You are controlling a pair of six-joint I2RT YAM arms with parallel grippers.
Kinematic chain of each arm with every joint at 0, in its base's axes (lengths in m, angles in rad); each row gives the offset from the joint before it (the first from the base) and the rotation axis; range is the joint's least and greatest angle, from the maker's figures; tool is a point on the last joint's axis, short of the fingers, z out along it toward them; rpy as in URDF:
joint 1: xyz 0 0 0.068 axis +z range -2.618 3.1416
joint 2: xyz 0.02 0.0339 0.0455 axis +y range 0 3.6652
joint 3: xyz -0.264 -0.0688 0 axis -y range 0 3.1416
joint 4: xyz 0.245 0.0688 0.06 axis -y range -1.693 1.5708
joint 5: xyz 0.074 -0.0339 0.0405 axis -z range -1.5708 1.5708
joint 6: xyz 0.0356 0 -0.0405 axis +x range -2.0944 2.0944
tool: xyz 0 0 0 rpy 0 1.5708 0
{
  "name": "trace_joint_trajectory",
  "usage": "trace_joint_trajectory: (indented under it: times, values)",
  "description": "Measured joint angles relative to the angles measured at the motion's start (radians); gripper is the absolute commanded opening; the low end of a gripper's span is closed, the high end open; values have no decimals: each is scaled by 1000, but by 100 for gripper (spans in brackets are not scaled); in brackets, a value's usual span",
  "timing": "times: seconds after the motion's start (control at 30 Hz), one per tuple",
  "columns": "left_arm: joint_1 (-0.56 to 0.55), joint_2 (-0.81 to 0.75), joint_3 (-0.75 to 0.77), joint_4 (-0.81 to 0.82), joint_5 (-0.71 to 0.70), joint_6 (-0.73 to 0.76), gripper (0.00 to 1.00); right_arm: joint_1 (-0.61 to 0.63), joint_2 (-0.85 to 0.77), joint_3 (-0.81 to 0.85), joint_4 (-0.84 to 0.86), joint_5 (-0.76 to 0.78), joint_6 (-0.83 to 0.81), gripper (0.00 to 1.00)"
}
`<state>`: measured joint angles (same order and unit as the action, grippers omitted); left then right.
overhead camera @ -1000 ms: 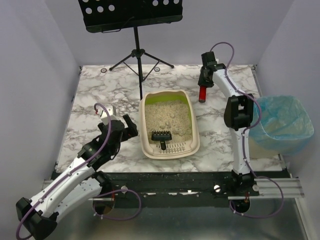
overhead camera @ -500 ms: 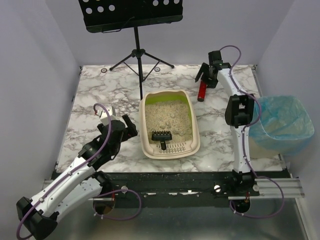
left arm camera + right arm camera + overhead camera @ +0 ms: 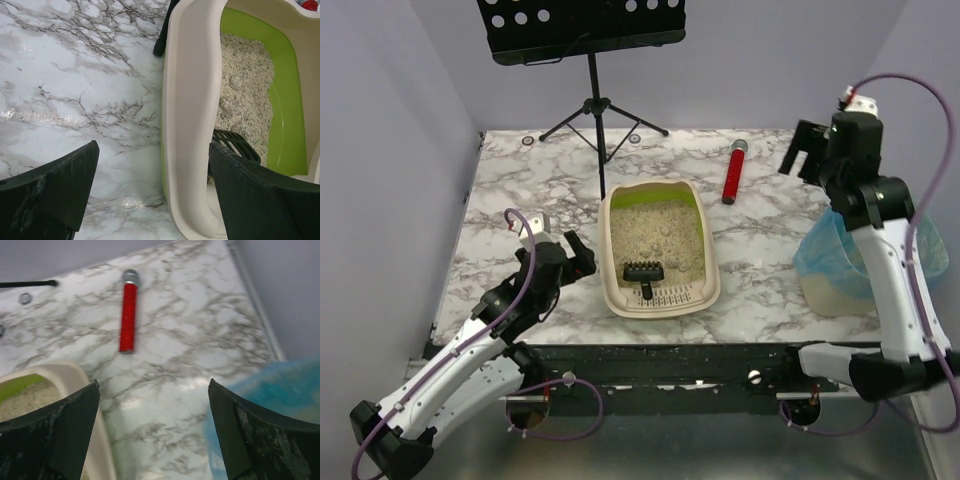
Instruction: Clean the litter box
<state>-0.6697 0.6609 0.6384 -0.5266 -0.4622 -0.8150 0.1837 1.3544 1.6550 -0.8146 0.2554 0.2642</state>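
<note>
The litter box (image 3: 611, 262), a beige tray with a green inner rim, sits mid-table filled with tan granules (image 3: 650, 235). A black scoop (image 3: 643, 272) rests on its slotted near end. My left gripper (image 3: 576, 256) hovers open just left of the box. In the left wrist view its fingers straddle the box's left rim (image 3: 187, 125), with the scoop (image 3: 240, 142) past the right finger; the left gripper (image 3: 152, 150) holds nothing. My right gripper (image 3: 807, 152) is raised at the far right, open and empty, above the table beside the bin; the right gripper (image 3: 152, 385) looks down on marble.
A red microphone (image 3: 733, 172) lies on the table right of the box, also seen as the microphone (image 3: 128, 315). A bin lined with a blue bag (image 3: 840, 255) stands at the right edge. A black music stand (image 3: 590, 30) rises at the back.
My right gripper opened, let go of the red microphone, and swung up and to the right toward the bin. The microphone now lies flat. The left arm barely moved.
</note>
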Motion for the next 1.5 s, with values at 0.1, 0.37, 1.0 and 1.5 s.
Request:
trace_joint_trajectory:
  times: [0.1, 0.37, 1.0, 1.5]
  values:
    - [0, 3, 0, 0, 11, 3, 99, -9, -160, -99, -83, 140, 16, 100]
    - [0, 28, 0, 0, 33, 3, 99, -14, -140, -302, -365, 360, 85, 52]
    - [0, 33, 0, 7, 47, 18, 99, -19, -60, -206, -198, -100, -43, 1]
    - [0, 41, 0, 21, 48, 25, 99, 74, 122, -112, -76, -243, 4, 3]
